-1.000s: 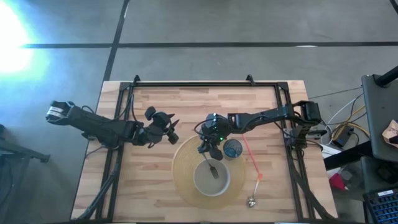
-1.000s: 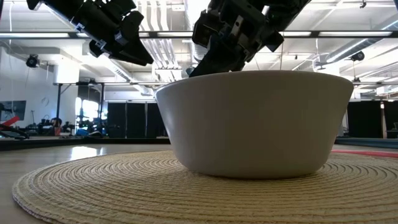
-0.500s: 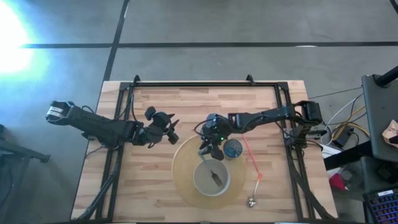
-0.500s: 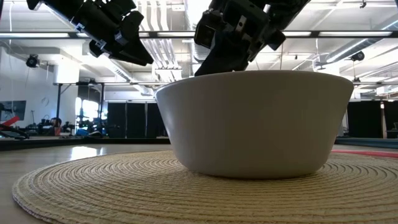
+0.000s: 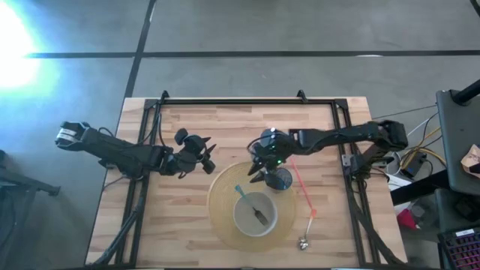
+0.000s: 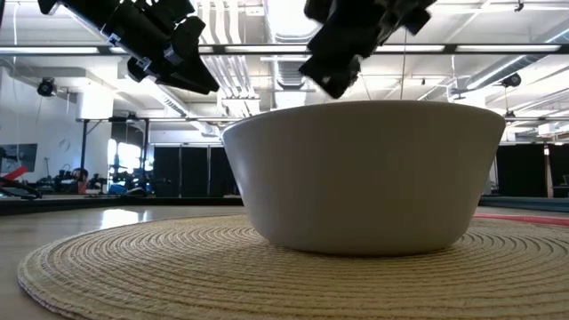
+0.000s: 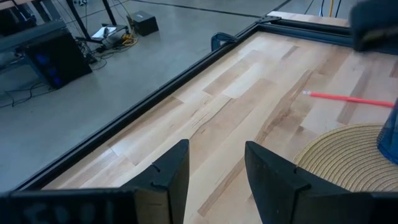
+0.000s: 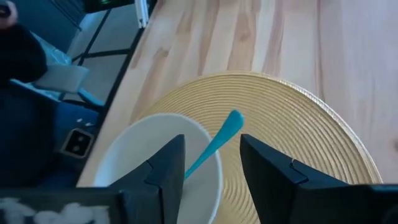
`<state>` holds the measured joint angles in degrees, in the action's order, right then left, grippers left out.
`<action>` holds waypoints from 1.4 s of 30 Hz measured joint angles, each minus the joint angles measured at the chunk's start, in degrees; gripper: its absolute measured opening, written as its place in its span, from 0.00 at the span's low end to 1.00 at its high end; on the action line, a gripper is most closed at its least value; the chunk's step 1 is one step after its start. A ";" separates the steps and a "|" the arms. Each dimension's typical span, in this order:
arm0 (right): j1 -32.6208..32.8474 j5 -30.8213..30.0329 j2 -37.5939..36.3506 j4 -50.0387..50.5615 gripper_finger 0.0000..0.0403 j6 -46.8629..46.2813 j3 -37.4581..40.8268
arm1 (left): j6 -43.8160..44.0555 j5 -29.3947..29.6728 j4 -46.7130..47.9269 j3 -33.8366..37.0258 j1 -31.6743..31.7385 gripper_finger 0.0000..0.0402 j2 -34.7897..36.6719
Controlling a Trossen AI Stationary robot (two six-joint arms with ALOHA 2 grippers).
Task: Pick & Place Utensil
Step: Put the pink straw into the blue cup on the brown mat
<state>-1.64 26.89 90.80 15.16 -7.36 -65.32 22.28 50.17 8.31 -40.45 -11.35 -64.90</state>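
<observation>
A teal-handled fork (image 5: 250, 202) is seen resting in the white bowl (image 5: 256, 229) on the woven placemat (image 5: 222, 196), handle over the rim. The right pincer (image 5: 260, 172), parted and empty, is held beside it; the left pincer (image 5: 208, 158), also parted, is held above the bench (image 5: 225, 124).

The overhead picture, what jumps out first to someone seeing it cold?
The white bowl at the middle of the round woven placemat, with a blue-handled utensil leaning on its rim. The right gripper hangs open over the mat's far edge; the left gripper waits open off to the side.
</observation>
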 joint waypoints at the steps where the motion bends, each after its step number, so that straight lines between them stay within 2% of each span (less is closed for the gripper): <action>1: 0.24 -0.02 -1.13 1.13 0.37 -0.24 0.00 | 0.00 0.00 -0.04 0.00 0.00 0.37 0.00; 8: 3.40 -0.26 -8.83 7.49 0.33 -3.51 0.00 | 0.00 0.02 -0.18 0.00 0.00 0.37 0.00; 20: 12.33 -13.40 -18.30 23.25 0.29 -13.73 0.00 | 0.35 0.00 -0.18 0.00 -0.02 0.37 0.00; 28: 16.22 -19.65 -19.14 33.62 0.28 -22.28 0.26 | 0.39 0.00 -0.17 0.00 -0.07 0.37 0.00; 34: 17.92 -21.31 -19.08 38.37 0.29 -28.45 2.17 | 0.44 0.00 -0.15 0.00 -0.07 0.37 0.00; 42: 19.86 -22.64 -19.19 41.74 0.26 -35.72 7.44 | 0.45 0.00 -0.15 0.00 -0.04 0.37 0.00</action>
<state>18.23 4.25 71.61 56.89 -43.08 -57.88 22.74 50.17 8.16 -40.45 -11.40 -64.90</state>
